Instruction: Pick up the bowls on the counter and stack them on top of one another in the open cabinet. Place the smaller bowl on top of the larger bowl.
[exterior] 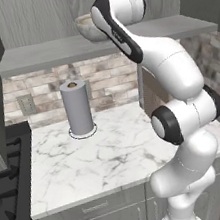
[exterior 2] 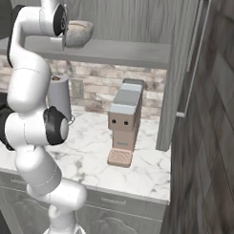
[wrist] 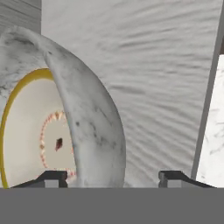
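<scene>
Between the gripper (wrist: 113, 177) tips, set wide apart, stands the larger bowl's (wrist: 87, 122) rim wall, straddled but with no contact I can confirm. Smaller bowl (wrist: 30, 135) nests inside it. Both sit on the open cabinet (exterior: 47, 54) shelf, above the counter (exterior: 113, 147).

Brick backsplash (exterior: 102, 80) with wall outlet (exterior: 26, 104), black stove (exterior: 8, 185), dark wood-plank side wall (exterior 2: 209, 141).

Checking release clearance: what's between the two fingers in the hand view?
The larger bowl's marbled rim and wall, with the smaller bowl nested inside; bare shelf base beyond it toward the other tip.
</scene>
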